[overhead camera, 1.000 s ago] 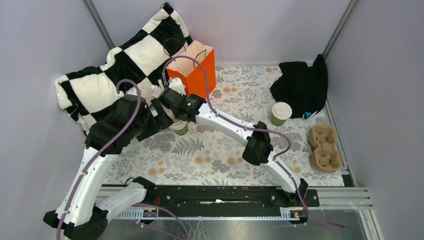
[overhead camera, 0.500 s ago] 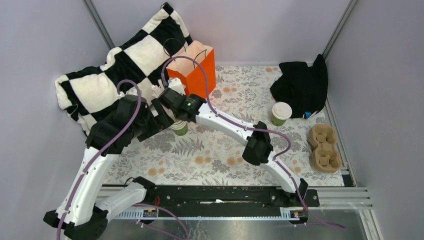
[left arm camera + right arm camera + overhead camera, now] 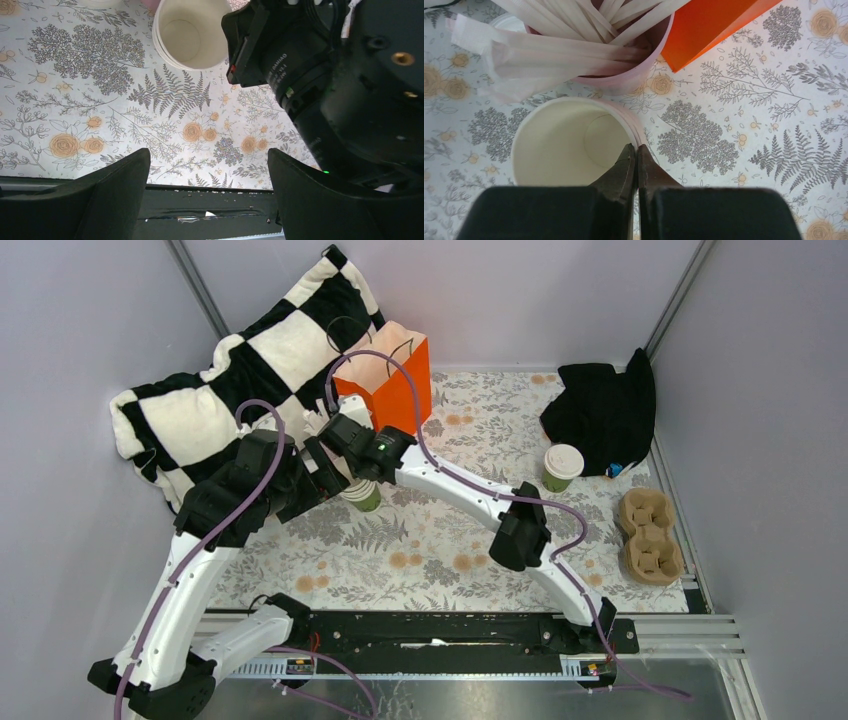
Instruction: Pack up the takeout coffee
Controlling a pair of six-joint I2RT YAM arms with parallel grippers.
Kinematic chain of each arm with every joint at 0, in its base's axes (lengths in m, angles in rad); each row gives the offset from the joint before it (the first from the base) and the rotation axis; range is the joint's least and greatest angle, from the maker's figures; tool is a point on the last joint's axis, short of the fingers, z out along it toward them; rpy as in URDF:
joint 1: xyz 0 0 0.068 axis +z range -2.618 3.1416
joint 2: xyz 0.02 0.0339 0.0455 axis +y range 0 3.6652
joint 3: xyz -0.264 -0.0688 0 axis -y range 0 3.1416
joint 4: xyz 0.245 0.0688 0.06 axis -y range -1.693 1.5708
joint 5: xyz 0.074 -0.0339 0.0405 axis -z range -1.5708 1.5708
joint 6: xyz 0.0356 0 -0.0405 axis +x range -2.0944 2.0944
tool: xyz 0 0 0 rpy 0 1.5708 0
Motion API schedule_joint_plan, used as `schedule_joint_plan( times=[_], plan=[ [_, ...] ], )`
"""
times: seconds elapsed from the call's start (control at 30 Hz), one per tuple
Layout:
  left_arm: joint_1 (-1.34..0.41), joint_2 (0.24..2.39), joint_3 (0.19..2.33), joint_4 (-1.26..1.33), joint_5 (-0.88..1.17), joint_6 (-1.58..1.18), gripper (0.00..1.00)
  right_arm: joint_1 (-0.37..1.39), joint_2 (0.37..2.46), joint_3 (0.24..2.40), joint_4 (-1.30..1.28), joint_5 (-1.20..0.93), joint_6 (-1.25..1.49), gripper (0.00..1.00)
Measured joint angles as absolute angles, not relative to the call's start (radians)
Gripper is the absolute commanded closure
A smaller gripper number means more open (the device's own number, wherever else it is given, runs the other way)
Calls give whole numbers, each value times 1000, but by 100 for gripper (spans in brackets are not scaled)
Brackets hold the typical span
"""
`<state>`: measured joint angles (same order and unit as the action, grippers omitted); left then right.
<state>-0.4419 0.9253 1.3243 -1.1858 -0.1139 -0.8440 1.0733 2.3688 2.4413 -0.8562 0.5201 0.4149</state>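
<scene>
The right fingers [image 3: 624, 172] are pressed together, tip to tip, at the near right rim of the stack of lidless green cups [image 3: 564, 142]. Whether a bit of the top cup's paper wall is caught between them I cannot tell from the wrist view. The left fingers [image 3: 115, 195] stand wide apart and hold nothing. They hang over the floral cover of the bench [image 3: 75, 75], just on the near side of that same stack, with the right arm's wrist crowding in from the right. Directly behind the stack is the pink cup [image 3: 634, 75] of white sticks (they fan out over its rim), and behind that the orange paper bag [image 3: 716, 25], upright and open at the top. One takeout coffee [image 3: 563, 467], a green cup with its white lid on, stands upright well apart on the right side of the bench, just beside a heap of black cloth [image 3: 605, 405]. Nearer the front edge on that side lies a brown cardboard cup carrier [image 3: 650, 535]. A black-and-white checked cushion [image 3: 230, 380] slumps in the far left corner
</scene>
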Motion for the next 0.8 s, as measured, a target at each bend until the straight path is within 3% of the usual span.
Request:
schedule_joint_plan(
  times=[0.33,0.8],
  plan=[
    [-442,932,1324,-1180,-116,-843,9,1010,2243,2315,-804,364,496,100],
    [-442,933,1351,-1177,-139,-843,9,937,2143,2337,-822,143,586,100]
  ],
)
